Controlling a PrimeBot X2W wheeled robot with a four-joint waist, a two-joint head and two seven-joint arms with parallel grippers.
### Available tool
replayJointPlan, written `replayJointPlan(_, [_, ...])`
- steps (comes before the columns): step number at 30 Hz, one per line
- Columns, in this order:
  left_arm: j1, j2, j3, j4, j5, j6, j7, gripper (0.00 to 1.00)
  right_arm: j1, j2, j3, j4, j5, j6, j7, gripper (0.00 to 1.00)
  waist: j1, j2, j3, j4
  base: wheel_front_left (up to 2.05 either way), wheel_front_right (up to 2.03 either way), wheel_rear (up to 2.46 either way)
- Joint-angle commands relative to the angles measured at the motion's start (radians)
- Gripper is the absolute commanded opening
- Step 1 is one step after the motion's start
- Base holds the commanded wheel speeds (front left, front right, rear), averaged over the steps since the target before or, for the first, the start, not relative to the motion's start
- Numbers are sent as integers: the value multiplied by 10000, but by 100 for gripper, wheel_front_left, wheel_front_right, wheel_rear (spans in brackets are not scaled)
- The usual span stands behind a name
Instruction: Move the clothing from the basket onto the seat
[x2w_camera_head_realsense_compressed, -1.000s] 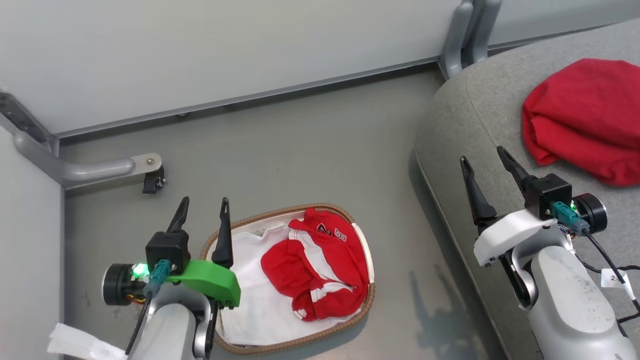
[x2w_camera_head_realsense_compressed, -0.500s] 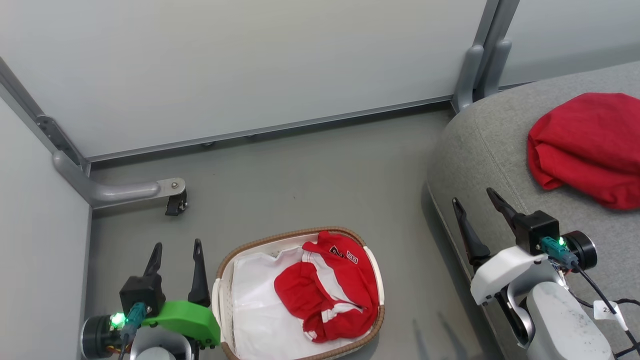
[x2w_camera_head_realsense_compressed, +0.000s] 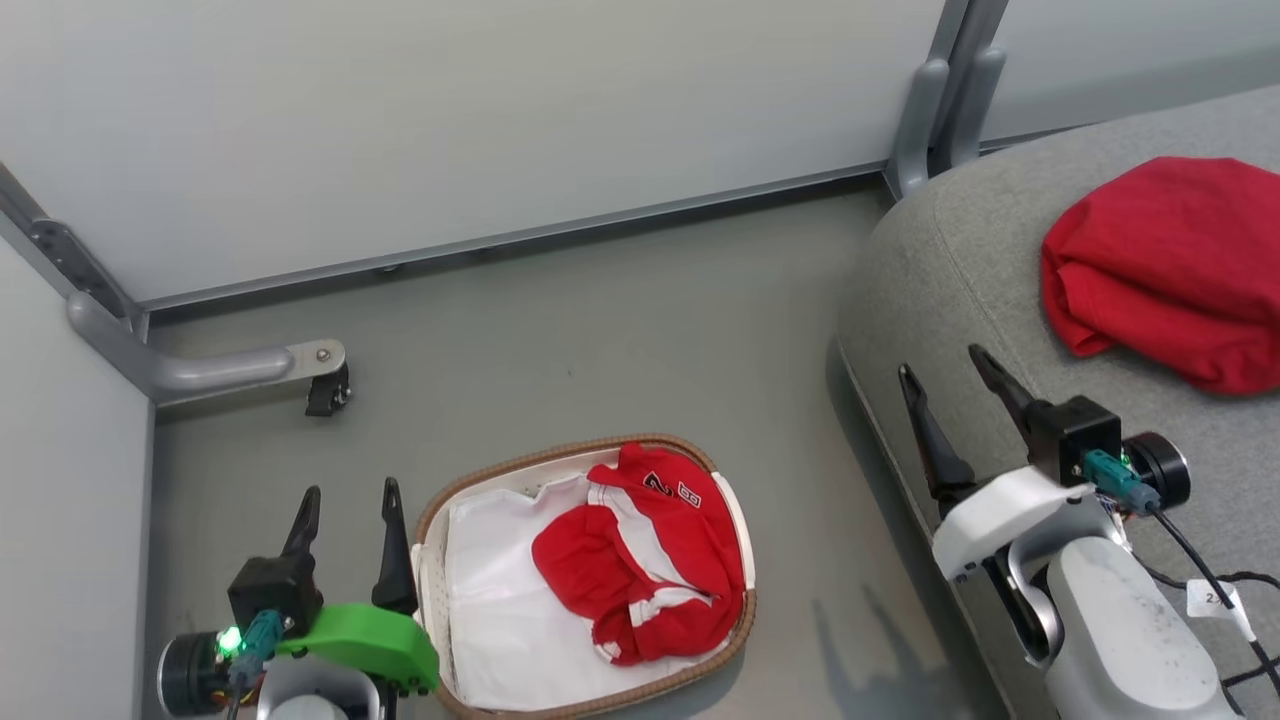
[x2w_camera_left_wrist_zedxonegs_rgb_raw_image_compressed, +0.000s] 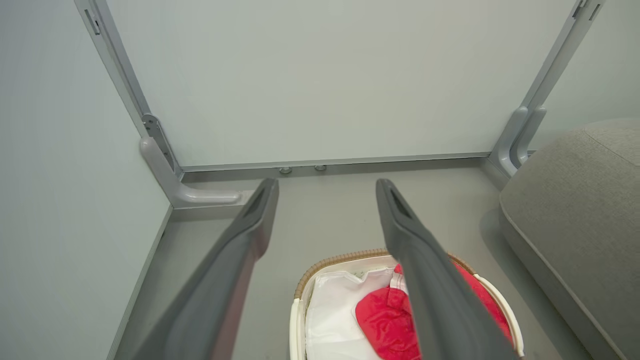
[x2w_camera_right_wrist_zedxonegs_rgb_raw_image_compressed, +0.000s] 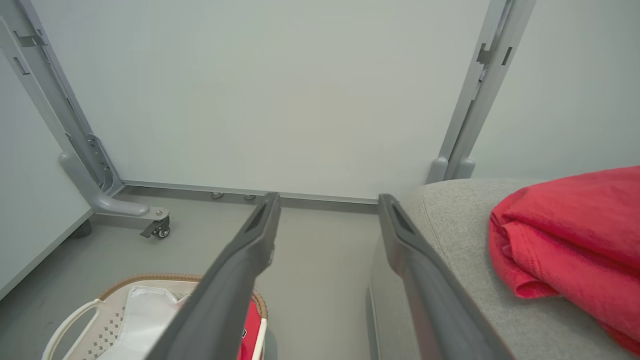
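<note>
- The plain red garment (x2w_camera_head_realsense_compressed: 1170, 265) lay bunched on the seat (x2w_camera_head_realsense_compressed: 960, 260), toward its right side and well in from the rounded far-left corner. I judged that piece done, set far enough from the edge not to slide off.
- The striped red garment (x2w_camera_head_realsense_compressed: 640, 555), with its number patch showing, lay crumpled in the basket (x2w_camera_head_realsense_compressed: 560, 452). It was heaped against the right wall, on top of the white liner (x2w_camera_head_realsense_compressed: 490, 590). That half of the job was not yet done.
- The basket stood on the floor (x2w_camera_head_realsense_compressed: 600, 330) near the seat's left edge, between my two arms, so the carry across looked short.
- My left pincer (x2w_camera_head_realsense_compressed: 350, 487) hung over the floor just beside the basket's left rim. Its fingers were spread wide, with nothing between them and nothing touched.
- My right pincer (x2w_camera_head_realsense_compressed: 940, 360) hung above the seat's left edge, equally wide and empty, well apart from the plain red garment.
- Being nearer the basket, my left pincer seemed the likelier one to reach in. The liner lay close under the cloth and could have been pinched up with it.
</note>
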Motion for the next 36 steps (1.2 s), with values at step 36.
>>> replayJointPlan(36, [-6150,463,-1413,4818,-549,-1155,6,100,-3449,686,1135,-3270,471,-14,-2,100,1,0,6746,-3127,0,0,0])
